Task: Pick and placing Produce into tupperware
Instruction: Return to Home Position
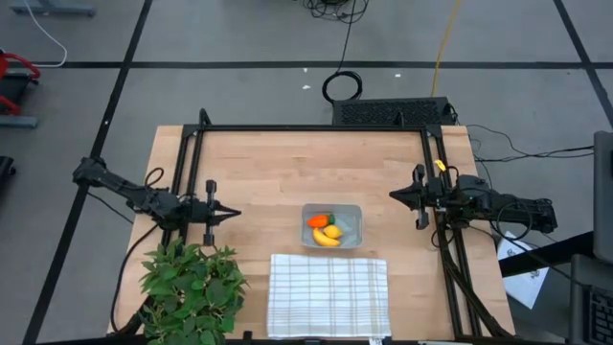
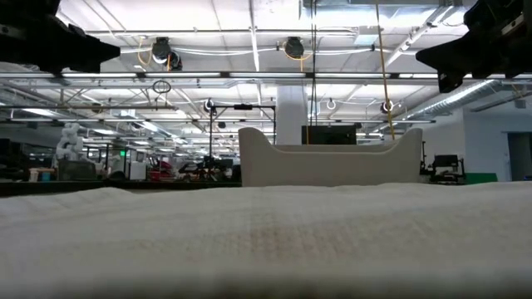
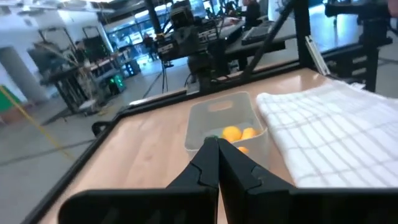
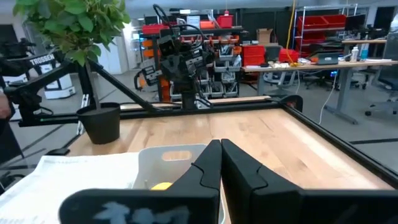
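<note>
The tupperware sits on the table's middle, a shallow clear-grey box. Inside lie the orange carrot with green top, the curved yellow banana and another small yellow piece. In the left wrist view the tupperware shows orange and yellow pieces; in the right wrist view the tupperware shows a yellow piece. My left gripper hovers left of the tupperware, shut, holding nothing. My right gripper hovers to its right, shut and empty.
A white checked cloth lies at the near edge, just in front of the tupperware. A leafy green potted plant stands at the near left corner, beside my left arm. A black frame borders the table. Bare wood lies beyond the tupperware.
</note>
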### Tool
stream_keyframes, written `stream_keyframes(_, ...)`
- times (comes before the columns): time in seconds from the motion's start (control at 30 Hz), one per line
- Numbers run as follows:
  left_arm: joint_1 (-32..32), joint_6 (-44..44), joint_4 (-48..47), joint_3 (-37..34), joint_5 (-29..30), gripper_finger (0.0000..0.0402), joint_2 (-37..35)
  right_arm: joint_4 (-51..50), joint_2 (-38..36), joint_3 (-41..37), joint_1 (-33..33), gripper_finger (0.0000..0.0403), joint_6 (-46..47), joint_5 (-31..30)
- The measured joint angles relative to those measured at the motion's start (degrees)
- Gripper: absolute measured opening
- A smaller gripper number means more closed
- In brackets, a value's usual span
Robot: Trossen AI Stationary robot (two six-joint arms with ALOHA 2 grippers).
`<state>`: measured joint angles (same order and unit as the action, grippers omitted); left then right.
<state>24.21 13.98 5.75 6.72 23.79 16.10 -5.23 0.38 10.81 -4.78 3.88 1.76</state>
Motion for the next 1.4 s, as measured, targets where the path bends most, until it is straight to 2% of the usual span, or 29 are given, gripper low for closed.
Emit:
stream_keyframes(0.2, -2.8, 2.8, 0.6, 0.0, 1.9, 0.0000, 0.0, 0.2, 0.0, 0.0, 0.0, 0.0000, 0.0, 0.0)
stream_keyframes(0.37, -8.9, 3.1, 0.1, 0.0, -3.2, 0.0000, 0.0, 0.3, 0.0, 0.0, 0.0, 0.0000, 0.0, 0.0)
stream_keyframes(0.47, -13.5, 3.1, 0.0, 0.0, -9.4, 0.0000, 0.0, 0.7, 0.0, 0.0, 0.0, 0.0000, 0.1, 0.0)
stream_keyframes(0.6, -19.0, 0.1, 0.0, 0.0, -21.9, 0.0000, 0.0, 0.7, 0.0, 0.0, 0.0, 0.0000, 1.2, 0.0)
stream_keyframes(0.7, -21.2, -1.7, 0.4, 0.0, -31.1, 0.0000, 0.0, 0.7, 0.0, 0.0, 0.0, 0.0000, 1.5, 0.7)
stream_keyframes(0.77, -21.6, -2.4, 0.3, 0.0, -34.4, 0.0000, 0.0, 0.7, 0.0, 0.0, 0.0, 0.0000, 1.5, 1.9)
stream_keyframes(1.13, -21.6, -2.6, -0.2, 0.0, -34.3, 0.0000, 0.0, 0.6, 0.0, 0.0, 0.0, 0.0000, 1.6, 2.7)
stream_keyframes(1.4, -21.6, -5.4, -0.5, 0.0, -30.8, 0.0001, 0.0, 0.6, 0.0, 0.0, 0.0, 0.0000, 1.0, 2.6)
